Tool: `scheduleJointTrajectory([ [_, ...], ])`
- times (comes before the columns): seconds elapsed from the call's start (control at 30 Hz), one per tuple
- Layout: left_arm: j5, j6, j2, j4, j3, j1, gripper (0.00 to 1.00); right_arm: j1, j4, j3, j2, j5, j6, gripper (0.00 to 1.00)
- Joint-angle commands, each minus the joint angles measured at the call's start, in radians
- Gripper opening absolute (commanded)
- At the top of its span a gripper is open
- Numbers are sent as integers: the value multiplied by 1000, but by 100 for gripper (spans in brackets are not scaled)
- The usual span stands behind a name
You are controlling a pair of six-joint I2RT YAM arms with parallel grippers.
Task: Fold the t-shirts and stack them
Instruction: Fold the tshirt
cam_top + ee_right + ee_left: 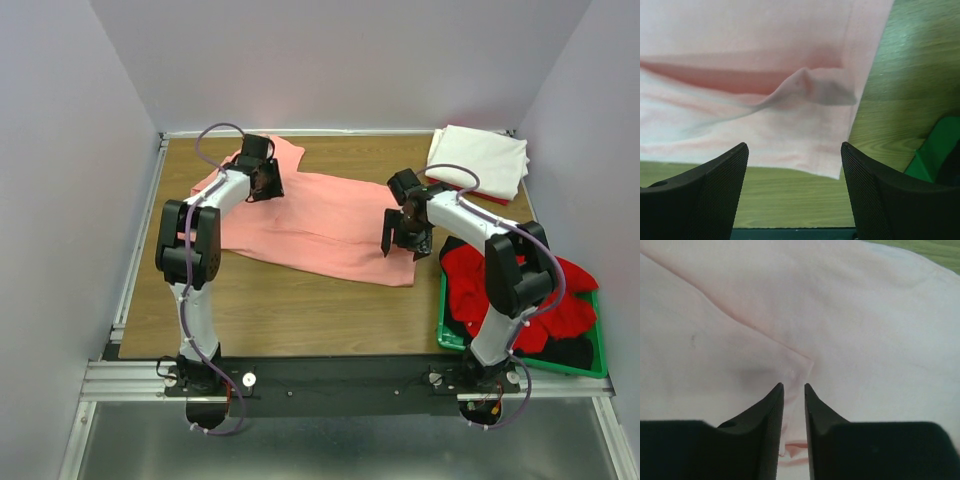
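Red t-shirt (470, 285), dark t-shirt (574, 353), in green crate (448, 340)

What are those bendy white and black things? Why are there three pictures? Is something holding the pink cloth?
They are two robot arms bolted to a wooden table. One picture looks down from above; the other two come from cameras on each wrist. A pink t-shirt lies spread out. The left gripper is partly open over it, holding nothing. The right gripper is open over its edge, holding nothing. A folded white shirt lies in the far corner, and red shirts lie in a green crate.
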Motion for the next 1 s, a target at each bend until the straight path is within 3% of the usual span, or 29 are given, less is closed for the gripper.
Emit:
scheduleJointTrajectory([
  [0.0,1,-2,-11,-30,61,-4,57,-11,36,25,41,108,9,81],
  [0.07,-10,0,-37,-47,70,1,70,-17,55,19,43,111,1,79],
  [0.17,-14,3,-80,-53,49,16,74,-31,94,5,38,105,-17,77],
  [0.6,-14,33,-186,41,-256,201,74,-65,191,-74,33,91,-64,66],
  [0.97,-44,83,-151,76,-306,278,74,-82,231,-133,43,117,-74,54],
])
